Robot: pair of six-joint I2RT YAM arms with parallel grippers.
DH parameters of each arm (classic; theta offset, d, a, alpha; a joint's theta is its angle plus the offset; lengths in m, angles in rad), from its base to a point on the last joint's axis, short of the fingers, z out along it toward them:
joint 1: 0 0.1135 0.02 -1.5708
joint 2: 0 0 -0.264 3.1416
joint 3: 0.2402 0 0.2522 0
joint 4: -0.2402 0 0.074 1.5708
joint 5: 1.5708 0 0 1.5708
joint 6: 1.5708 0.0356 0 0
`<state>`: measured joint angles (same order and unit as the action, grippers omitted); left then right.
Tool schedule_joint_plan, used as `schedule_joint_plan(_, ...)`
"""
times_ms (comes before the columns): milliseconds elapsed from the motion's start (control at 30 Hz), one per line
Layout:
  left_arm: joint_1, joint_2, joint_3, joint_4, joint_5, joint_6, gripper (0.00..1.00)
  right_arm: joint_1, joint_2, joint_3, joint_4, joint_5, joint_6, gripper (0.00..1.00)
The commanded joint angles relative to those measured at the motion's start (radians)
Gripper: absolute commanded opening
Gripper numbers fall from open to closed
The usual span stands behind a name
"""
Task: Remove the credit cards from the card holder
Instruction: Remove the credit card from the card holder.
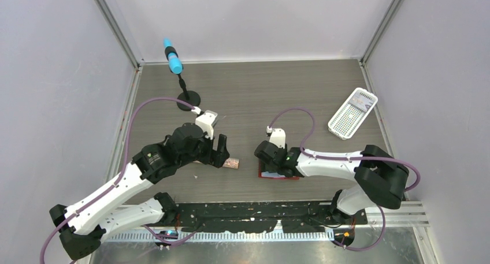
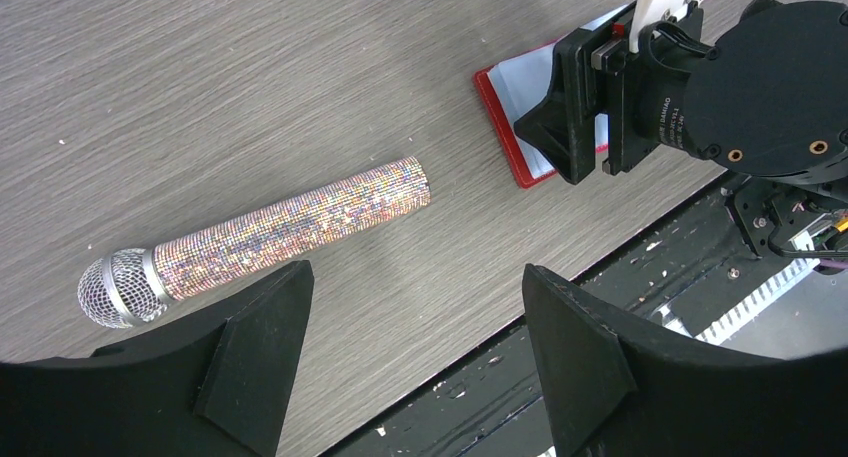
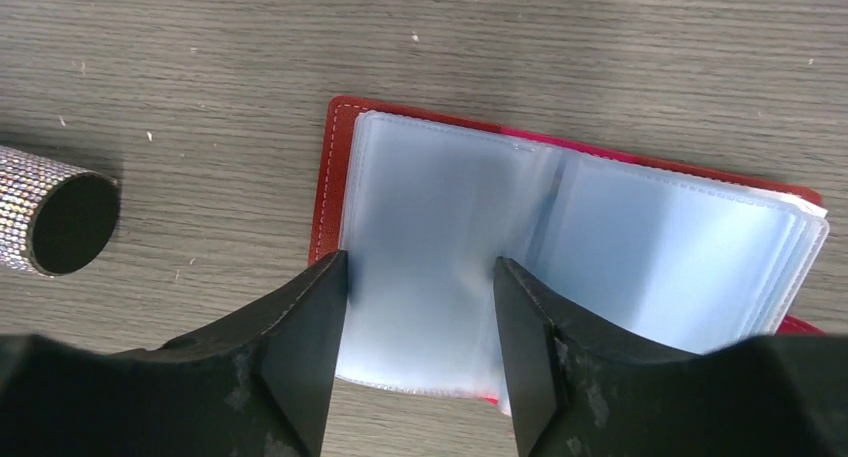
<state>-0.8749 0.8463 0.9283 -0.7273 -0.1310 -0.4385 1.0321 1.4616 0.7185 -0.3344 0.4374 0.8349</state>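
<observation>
The red card holder (image 3: 325, 177) lies open on the table, its light blue pocket leaves (image 3: 640, 247) facing up; it also shows as the card holder (image 1: 277, 176) and the card holder (image 2: 505, 127). My right gripper (image 3: 420, 267) hangs low over its left leaf, open, with the fingertips spread across that leaf. No separate credit cards show; the cloudy pockets hide whatever is inside. My left gripper (image 2: 415, 272) is open and empty, to the left above the table's near edge. From above I see the left gripper (image 1: 222, 154) and the right gripper (image 1: 267, 160).
A glittery microphone (image 2: 290, 227) lies between the two grippers, its open end near the card holder. A white perforated basket (image 1: 352, 112) sits at the far right. A blue-handled object on a black stand (image 1: 172, 59) is at the far left. A black strip (image 1: 260, 218) runs along the near edge.
</observation>
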Motion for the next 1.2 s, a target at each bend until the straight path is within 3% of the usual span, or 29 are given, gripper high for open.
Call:
schedule_joint_plan(0, -0.003, -0.004, -0.002, 0.026, -0.009, -0.012, 0.8, 0.005, -0.022, -0.029, 0.062, 0.007, 0.027, 0.56)
schedule_joint_plan(333, -0.003, 0.048, -0.021, 0.069, 0.059, -0.035, 0.79, 0.005, -0.107, -0.106, 0.183, -0.026, 0.024, 0.39)
schedule_joint_plan(800, -0.004, 0.251, -0.051, 0.23, 0.16, -0.089, 0.73, -0.018, -0.294, -0.255, 0.299, -0.034, 0.009, 0.27)
schedule_joint_plan(1167, -0.005, 0.441, -0.011, 0.347, 0.25, -0.139, 0.69, -0.083, -0.433, -0.386, 0.44, -0.137, -0.01, 0.31)
